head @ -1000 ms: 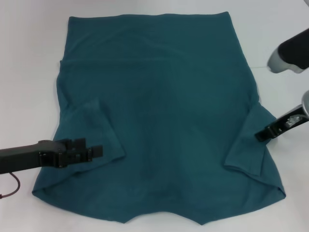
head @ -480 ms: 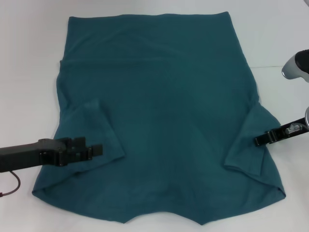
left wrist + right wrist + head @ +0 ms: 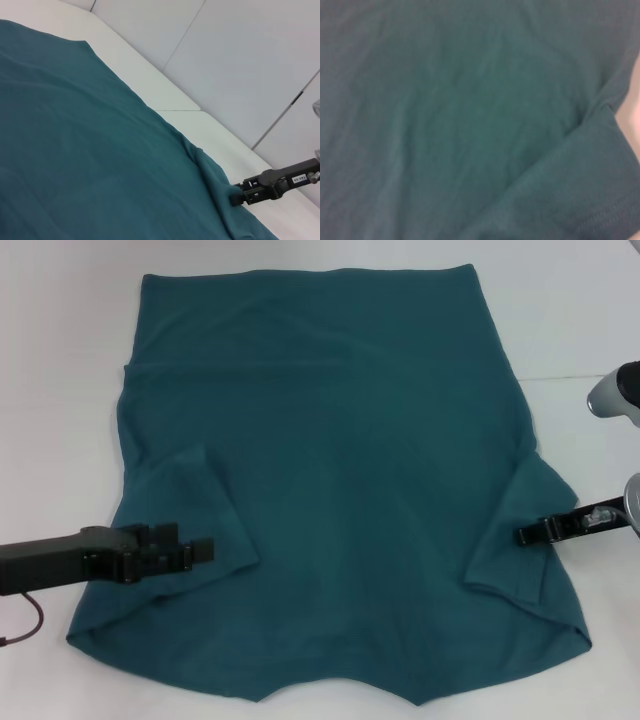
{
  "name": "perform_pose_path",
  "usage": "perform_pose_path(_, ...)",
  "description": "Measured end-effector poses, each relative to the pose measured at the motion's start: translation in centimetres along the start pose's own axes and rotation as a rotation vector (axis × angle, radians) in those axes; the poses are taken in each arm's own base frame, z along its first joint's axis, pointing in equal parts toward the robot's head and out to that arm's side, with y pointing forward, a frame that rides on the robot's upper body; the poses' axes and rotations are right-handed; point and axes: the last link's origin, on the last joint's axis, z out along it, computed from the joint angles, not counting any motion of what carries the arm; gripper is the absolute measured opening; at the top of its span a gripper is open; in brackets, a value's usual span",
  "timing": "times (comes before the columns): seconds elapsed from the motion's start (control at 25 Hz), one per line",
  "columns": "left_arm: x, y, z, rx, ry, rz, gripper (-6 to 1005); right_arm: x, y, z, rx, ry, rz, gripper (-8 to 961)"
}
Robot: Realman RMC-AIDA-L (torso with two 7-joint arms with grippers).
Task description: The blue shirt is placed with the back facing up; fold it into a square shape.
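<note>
Head view: left tool at 8 o'clock on the shirt, right tool at 4. Neither is clamped yet. Best pinch both sleeves fully, then fold inward evenly.

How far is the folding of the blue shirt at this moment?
Early stage. Done: both sleeves of the blue shirt lie folded inward over the body. In hand: the left hand is at the left sleeve, and the right hand is at the right sleeve. Left: the body remains spread flat, not yet folded into a square.

You have a plain dark teal-blue shirt, no print, on a white table; both grippers are black, at eight o'clock and four.
</note>
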Motion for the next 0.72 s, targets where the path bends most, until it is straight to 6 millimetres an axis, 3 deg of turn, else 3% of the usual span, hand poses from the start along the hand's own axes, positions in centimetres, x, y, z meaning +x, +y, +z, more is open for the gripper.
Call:
perform_pose_path(0.44, -0.1, 0.0, -0.1, -0.002, -0.003, -0.006, 848, -0.3, 0.3, -0.5, -0.051, -0.049, -0.003, 466)
perform_pose_path(0.72, -0.1, 0.0, -0.1, -0.002, -0.004, -0.008, 848, -1.2, 0.6, -1.5, -0.051, -0.075, -0.024, 92)
